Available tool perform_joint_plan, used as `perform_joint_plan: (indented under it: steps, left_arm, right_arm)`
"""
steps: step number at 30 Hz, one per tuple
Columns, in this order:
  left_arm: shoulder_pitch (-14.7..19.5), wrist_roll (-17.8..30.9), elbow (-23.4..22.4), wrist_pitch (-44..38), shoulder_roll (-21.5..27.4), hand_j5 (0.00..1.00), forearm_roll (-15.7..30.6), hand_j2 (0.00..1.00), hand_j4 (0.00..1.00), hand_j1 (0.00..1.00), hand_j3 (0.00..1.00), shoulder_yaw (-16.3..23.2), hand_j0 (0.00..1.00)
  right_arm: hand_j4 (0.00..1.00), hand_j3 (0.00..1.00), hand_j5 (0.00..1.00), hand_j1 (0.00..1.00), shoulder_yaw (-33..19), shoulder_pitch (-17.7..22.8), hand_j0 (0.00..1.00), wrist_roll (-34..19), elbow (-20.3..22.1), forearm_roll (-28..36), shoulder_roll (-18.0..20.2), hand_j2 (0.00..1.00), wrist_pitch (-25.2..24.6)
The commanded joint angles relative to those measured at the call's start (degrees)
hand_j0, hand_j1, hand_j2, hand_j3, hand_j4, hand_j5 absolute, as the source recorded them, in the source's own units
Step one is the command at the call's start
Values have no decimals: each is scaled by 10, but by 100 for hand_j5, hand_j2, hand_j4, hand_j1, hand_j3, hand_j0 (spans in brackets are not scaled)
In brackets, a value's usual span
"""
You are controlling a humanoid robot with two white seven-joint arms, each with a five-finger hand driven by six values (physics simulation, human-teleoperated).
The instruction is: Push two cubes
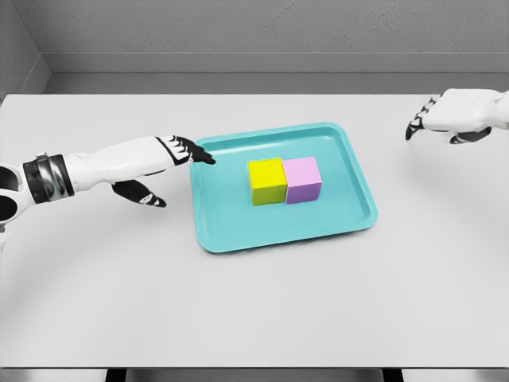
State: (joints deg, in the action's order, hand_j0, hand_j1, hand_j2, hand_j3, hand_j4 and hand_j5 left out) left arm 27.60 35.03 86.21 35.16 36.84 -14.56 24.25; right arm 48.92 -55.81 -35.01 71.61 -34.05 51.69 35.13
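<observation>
Head view. Table (pixel 254 310): pale grey, flat. Tray (pixel 278 239): teal, shallow-rimmed, near the table's middle, turned slightly askew.

Yellow cube (pixel 266 181): inside the tray, left of centre. Pink cube (pixel 303 179): inside the tray, touching the yellow cube's right face; the pair sits side by side.

My left hand (pixel 163 163): reaching in from the left, fingers stretched out flat and holding nothing, dark fingertips (pixel 203 157) over the tray's left rim, apart from the yellow cube; thumb hanging below.

My right hand (pixel 445 115): at the far right, above the table, well apart from the tray, fingers loosely bent downward, holding nothing.
</observation>
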Motion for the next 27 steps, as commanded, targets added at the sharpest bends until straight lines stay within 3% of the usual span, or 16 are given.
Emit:
perform_joint_plan:
  steps: [1,23,27]
  left_arm:
    - [0,0,4,-2,1,100,4,100,100,100,100,-2,100]
    - [-1,0,-4,-2,3,100,0,100,100,100,100,-3,100]
    - [-4,0,-5,-2,29,100,2,100,100,100,100,-21,100]
  right_arm:
    - [100,100,100,100,-6,0,100,0,-1,2,3,100,-1]
    - [100,100,100,100,-6,6,100,0,1,2,-4,100,-1]
    - [100,100,100,100,-6,6,100,0,1,2,-3,100,-1]
